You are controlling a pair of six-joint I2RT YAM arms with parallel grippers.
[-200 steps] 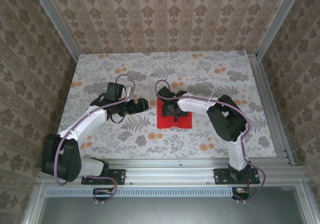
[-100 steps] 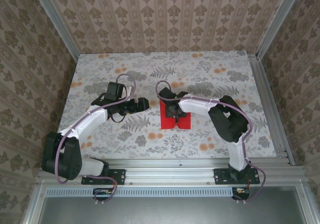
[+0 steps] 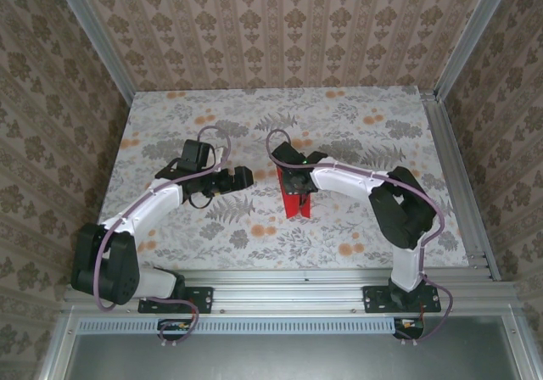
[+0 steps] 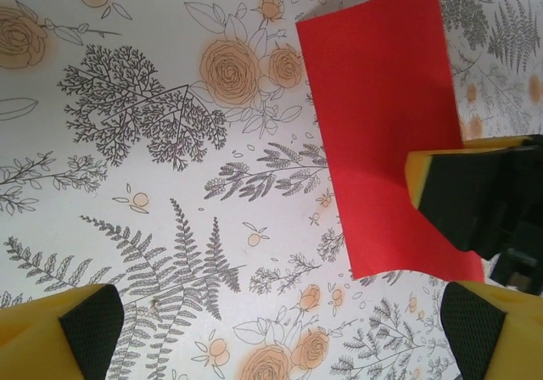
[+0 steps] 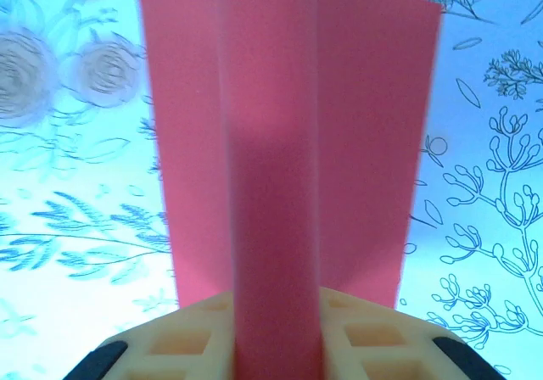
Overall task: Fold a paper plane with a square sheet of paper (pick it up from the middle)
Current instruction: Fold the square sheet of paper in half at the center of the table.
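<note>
The square sheet of paper [image 3: 297,203] is bright red and lies at the table's middle, buckled up into a narrow ridge. My right gripper [image 3: 295,187] comes down on it from above and is shut on the square sheet of paper at its middle. In the right wrist view the raised fold [image 5: 276,185] runs up between the yellow fingers [image 5: 182,338], with a flap spreading to each side. My left gripper [image 3: 247,176] hovers just left of the sheet and is open. Its pads [image 4: 89,329] stand far apart over bare table, with the red sheet [image 4: 382,125] ahead of them. The paper plane is out of view.
The flower-patterned tabletop [image 3: 170,134] stretches to patterned walls at the back and both sides. An aluminium rail [image 3: 288,278] runs along the near edge by the arm bases. The right gripper's finger [image 4: 475,202] rests on the sheet's right side in the left wrist view.
The right jaws have closed on the sheet's middle. The sheet has gone from a flat square to a narrow raised fold. The left arm has stayed still and open.
</note>
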